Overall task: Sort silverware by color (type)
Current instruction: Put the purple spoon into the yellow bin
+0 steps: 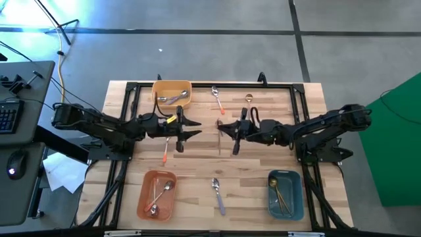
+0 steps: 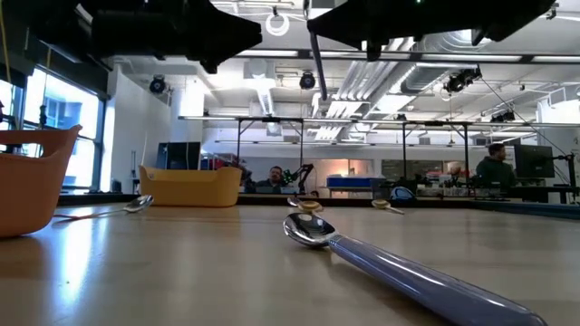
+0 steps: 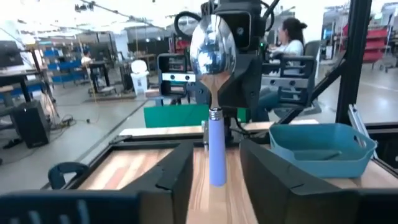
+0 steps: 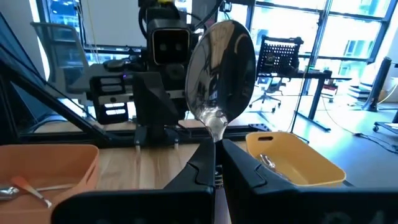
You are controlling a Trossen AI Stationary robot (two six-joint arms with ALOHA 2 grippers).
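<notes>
Over the middle of the pale wooden slatted table (image 1: 197, 171), the two dark arms meet nose to nose. The right gripper (image 1: 222, 127) is clamped on the neck of a lavender-handled spoon with a silver bowl (image 3: 216, 143), which it holds clear of the tabletop. The left gripper (image 1: 196, 130) faces it. Its fingers stand apart short of the lavender handle, with nothing between them yet.

A yellow plastic bin (image 1: 172, 87) sits at the back edge, left of centre, with spoons inside. An orange plastic bin (image 1: 156, 195) by the front left corner holds orange-handled spoons. A blue plastic bin (image 1: 285, 195) by the front right corner holds gold ones.

Five spoons lie loose:
- An orange-handled spoon (image 1: 217, 99) lies near the back edge.
- A gold spoon (image 1: 248, 100) lies just to the right of it.
- Another gold spoon lies mid-table, under the right gripper's fingertips.
- Another orange-handled spoon (image 1: 164, 151) lies under the left arm.
- A second lavender-handled spoon (image 1: 217, 194) lies near the middle of the front edge, between the orange and blue bins.
</notes>
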